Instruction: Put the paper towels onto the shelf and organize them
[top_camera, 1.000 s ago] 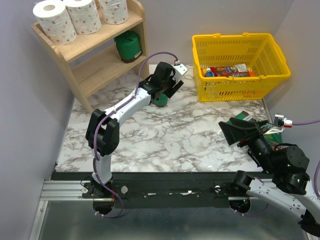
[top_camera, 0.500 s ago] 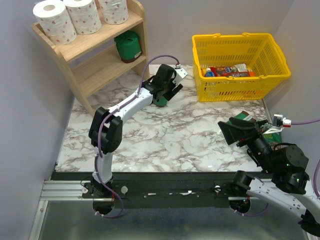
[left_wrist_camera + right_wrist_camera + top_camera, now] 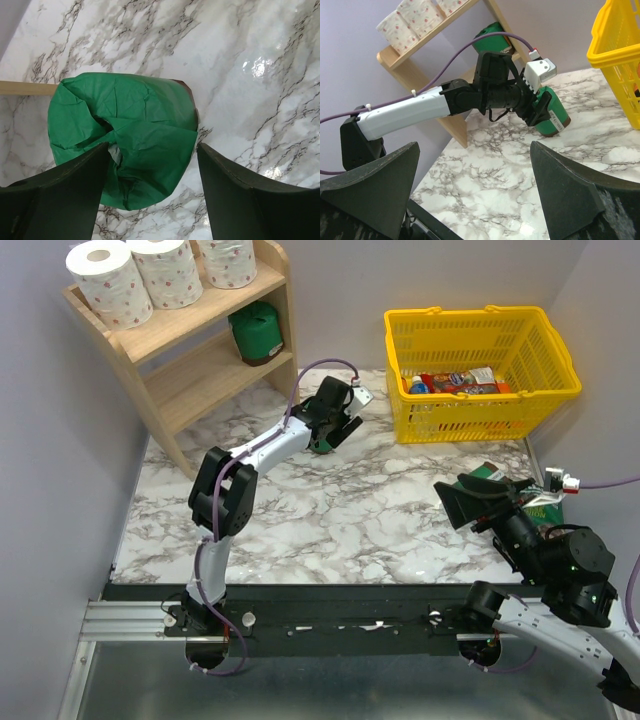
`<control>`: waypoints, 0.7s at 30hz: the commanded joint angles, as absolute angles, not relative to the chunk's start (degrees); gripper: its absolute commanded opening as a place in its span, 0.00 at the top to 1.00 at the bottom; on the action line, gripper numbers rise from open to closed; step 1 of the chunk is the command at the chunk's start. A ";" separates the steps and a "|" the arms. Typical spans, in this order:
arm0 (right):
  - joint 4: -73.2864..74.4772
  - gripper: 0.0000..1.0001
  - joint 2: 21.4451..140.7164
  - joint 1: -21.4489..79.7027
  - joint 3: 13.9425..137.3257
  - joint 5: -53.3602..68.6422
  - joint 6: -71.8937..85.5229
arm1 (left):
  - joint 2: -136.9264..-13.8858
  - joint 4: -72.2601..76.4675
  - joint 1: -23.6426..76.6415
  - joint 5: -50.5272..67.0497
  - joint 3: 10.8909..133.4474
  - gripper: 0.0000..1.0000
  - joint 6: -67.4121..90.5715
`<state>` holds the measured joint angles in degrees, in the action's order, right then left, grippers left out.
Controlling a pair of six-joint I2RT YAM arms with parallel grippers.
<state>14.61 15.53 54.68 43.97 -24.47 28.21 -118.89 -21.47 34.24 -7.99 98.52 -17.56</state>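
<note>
A dark green paper towel roll [image 3: 125, 130] stands upright on the marble table, also seen in the top view [image 3: 319, 444] and the right wrist view [image 3: 551, 114]. My left gripper [image 3: 335, 422] is open and straddles it, one finger on each side [image 3: 151, 147]. The wooden shelf [image 3: 210, 370] stands at the far left. Three white spotted rolls [image 3: 165, 270] stand on its top tier and one green roll [image 3: 256, 332] on its lower tier. A third green roll is not in view. My right gripper [image 3: 472, 502] is open and empty near the right edge [image 3: 474, 145].
A yellow mesh basket [image 3: 480, 410] with snack packets stands at the far right. A flat dark green packet [image 3: 490, 476] lies by my right gripper. The shelf's side panel [image 3: 455, 125] reaches the table left of the green roll.
My left arm's elbow has swung right and its wrist has turned and reached a little farther over the green roll. The roll and my right arm have stayed put.
</note>
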 commanded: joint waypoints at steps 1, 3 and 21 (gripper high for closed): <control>13.10 0.00 16.35 54.67 44.47 -26.02 26.72 | -120.76 -20.48 33.58 -8.88 99.75 0.24 -18.02; 13.01 0.00 16.52 54.75 44.38 -26.10 26.54 | -121.38 -20.57 33.49 -9.14 99.93 0.29 -18.37; 13.01 0.00 14.24 54.76 43.33 -24.43 27.51 | -109.18 -23.46 33.66 -16.43 94.92 0.50 -16.79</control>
